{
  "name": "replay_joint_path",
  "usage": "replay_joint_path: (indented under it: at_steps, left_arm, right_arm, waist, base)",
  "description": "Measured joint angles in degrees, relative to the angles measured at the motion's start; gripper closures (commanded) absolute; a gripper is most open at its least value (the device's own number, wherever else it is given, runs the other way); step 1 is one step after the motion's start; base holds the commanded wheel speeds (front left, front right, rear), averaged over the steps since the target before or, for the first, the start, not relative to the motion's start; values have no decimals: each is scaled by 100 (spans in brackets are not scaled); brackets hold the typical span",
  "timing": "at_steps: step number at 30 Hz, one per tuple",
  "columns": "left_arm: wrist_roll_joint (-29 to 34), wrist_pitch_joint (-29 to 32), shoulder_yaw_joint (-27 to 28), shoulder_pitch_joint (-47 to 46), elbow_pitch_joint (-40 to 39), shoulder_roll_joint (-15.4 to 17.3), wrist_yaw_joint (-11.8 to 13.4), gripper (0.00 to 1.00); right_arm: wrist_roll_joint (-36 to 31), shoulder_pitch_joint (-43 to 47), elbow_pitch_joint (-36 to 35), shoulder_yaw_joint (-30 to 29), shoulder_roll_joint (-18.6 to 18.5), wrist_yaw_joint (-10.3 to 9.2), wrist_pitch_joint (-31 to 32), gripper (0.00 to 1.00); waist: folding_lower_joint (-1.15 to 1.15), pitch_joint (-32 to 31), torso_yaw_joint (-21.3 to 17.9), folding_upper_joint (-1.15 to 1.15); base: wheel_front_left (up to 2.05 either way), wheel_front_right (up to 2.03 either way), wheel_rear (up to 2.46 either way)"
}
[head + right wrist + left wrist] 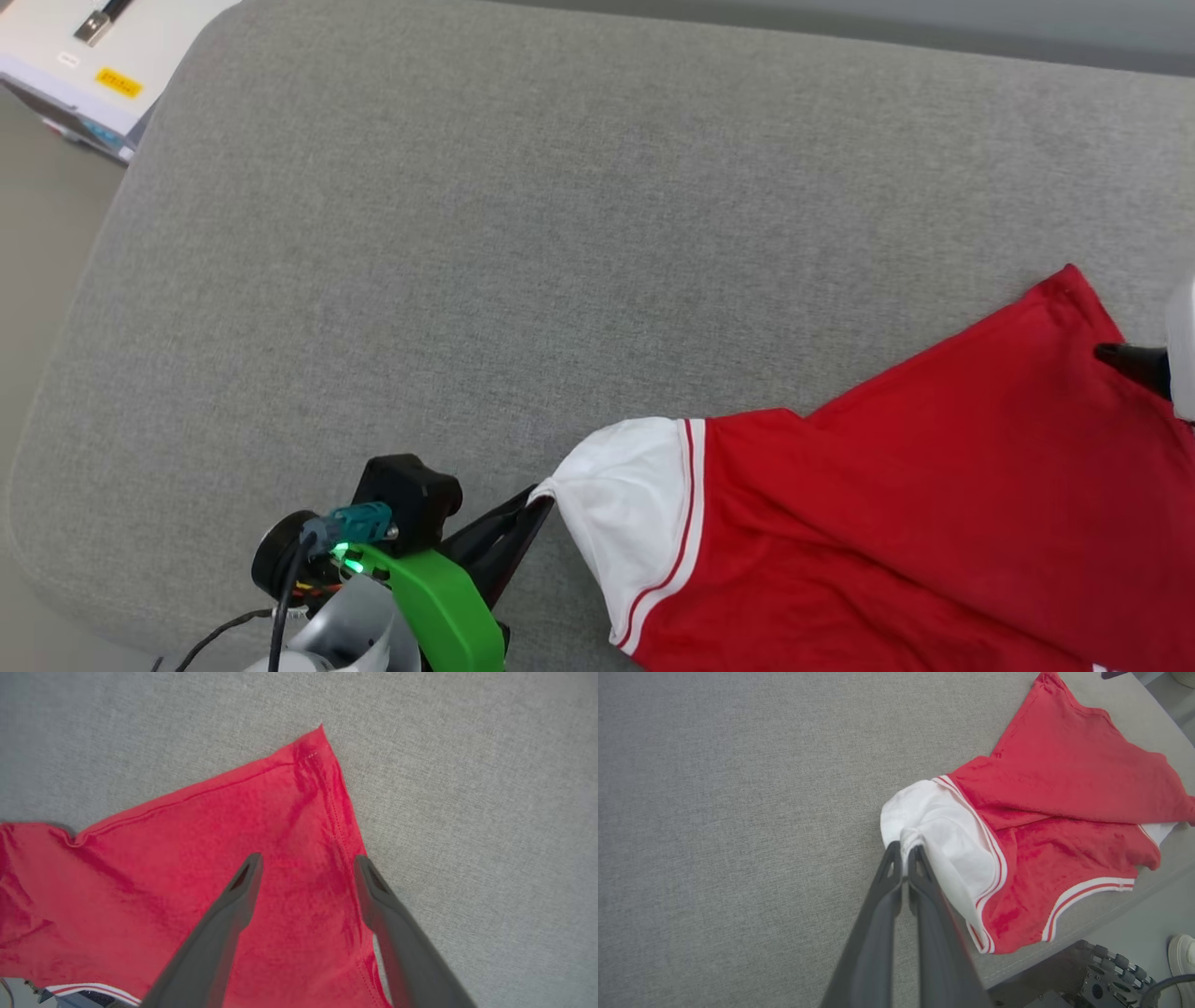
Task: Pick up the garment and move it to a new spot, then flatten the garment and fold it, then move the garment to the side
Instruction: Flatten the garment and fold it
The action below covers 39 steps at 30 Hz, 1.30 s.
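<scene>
- Garment (934,523) lies rumpled at the grey cushion's (467,233) near edge, right side.
- Left gripper (903,851) pinched tight on the white sleeve (625,495) tip.
- Right gripper (308,863): jaws wide apart, nothing held, over the red hem corner (322,742).
- Looks like the flatten step; next prob needs a hem grab, then pulling apart.

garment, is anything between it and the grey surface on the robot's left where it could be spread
Nothing visible. The left gripper is shut on the white sleeve, the right gripper hangs open over a red corner of the garment, and the grey surface beside it shows no objects.
</scene>
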Motion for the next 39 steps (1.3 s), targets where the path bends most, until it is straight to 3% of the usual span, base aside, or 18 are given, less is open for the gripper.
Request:
replay_joint_path:
  at_steps: [9,18,19,20,22,39]
  left_arm:
    - [22,-78,-1,-65,78,-104,-20,100]
    - [24,-120,48,-210,130,-110,-60,100]
    - [24,-122,49,-210,133,-109,-60,100]
    - [24,-125,51,-210,137,-109,-60,100]
    - [26,-126,49,-210,145,-110,-60,100]
    - [22,-166,76,-209,218,-26,-103,100]
  right_arm:
    - [-159,-437,896,250,-281,0,-376,0]
    - [-58,-524,1179,653,-631,0,-383,0]
    - [-43,-514,1194,684,-662,0,-377,16]
    - [-18,-505,1202,701,-687,0,-376,59]
    - [-1,-503,1205,711,-704,0,-379,100]
    - [323,-503,1729,781,-461,0,-1904,100]
  waist:
    - [1,515,424,0]
    - [0,788,709,0]
    - [0,801,725,0]
    - [0,808,735,0]
    - [0,810,735,0]
    - [0,299,496,0]
  base:
    - [0,0,0]
    - [0,0,0]
    - [0,0,0]
    - [0,0,0]
    - [0,0,0]
    - [0,0,0]
